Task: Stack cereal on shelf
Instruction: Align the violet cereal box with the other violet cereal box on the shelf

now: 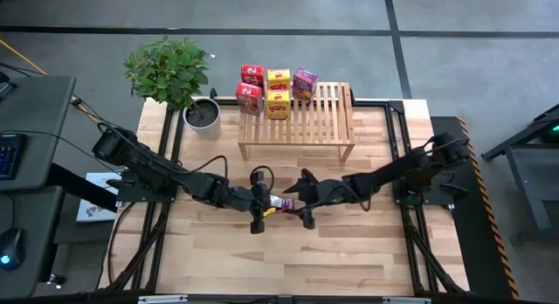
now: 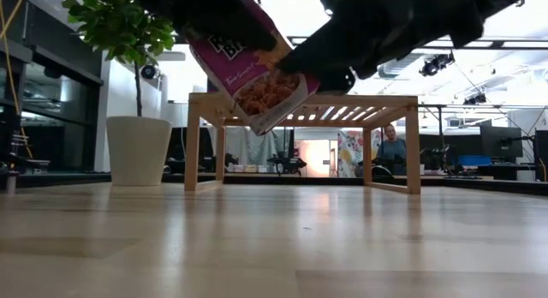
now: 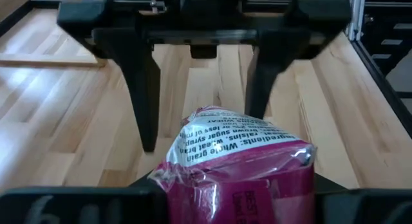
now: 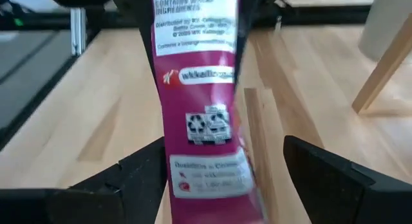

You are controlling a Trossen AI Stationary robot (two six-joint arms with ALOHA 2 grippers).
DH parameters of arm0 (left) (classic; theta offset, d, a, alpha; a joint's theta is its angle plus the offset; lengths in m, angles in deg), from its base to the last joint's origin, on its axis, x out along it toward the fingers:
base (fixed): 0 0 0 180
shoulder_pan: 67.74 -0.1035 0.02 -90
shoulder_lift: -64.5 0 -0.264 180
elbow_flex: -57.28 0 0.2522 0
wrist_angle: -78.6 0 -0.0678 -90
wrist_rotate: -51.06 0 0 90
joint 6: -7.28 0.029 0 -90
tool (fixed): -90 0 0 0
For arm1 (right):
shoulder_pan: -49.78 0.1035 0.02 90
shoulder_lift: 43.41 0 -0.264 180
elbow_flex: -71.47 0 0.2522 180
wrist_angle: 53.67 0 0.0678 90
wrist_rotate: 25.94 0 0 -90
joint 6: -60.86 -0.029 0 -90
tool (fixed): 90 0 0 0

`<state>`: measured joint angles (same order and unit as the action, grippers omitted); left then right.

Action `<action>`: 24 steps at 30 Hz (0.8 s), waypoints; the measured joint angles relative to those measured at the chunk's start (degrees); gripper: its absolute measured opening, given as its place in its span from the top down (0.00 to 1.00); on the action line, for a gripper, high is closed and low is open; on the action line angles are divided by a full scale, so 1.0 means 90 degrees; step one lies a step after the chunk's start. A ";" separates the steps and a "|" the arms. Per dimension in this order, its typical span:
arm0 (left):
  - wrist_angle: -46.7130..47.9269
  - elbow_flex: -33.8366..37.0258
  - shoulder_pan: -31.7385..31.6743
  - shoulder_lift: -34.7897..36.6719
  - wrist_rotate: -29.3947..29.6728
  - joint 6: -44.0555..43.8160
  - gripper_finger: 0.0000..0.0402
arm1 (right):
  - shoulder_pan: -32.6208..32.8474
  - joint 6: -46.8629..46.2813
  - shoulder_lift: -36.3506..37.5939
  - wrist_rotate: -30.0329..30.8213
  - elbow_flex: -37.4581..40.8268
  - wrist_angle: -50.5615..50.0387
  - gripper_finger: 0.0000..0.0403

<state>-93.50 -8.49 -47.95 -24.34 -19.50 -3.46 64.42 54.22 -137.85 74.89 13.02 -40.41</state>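
Pink box (image 1: 278,202) in mid-air in front of the shelf (image 1: 325,117), left gripper (image 1: 259,202) pinching it, right gripper (image 1: 301,202) spread around its other end, 5 boxes (image 1: 278,93) on the shelf's back-left part.

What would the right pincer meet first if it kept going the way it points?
The pink cereal box already between its fingers, then the left pincer holding the other end; depth there is hard to judge.
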 joint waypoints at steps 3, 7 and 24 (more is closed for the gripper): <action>-0.0030 0.0000 0.0000 0.0000 -0.0009 0.0001 0.73 | -0.0001 0.0033 -0.0192 -0.0041 -0.0346 -0.0517 0.27; -0.0018 0.0000 0.0000 0.0000 -0.0014 0.0046 0.73 | -0.0001 0.0168 -0.0269 -0.0048 -0.0764 -0.1253 0.27; -0.0327 0.0000 0.0034 0.0000 0.0056 0.0097 0.55 | 0.0001 0.0070 -0.0269 -0.0306 -0.0899 -0.1558 0.54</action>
<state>-96.44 -8.49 -47.64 -24.34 -19.00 -2.59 64.43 54.86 -140.27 72.14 4.94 -54.43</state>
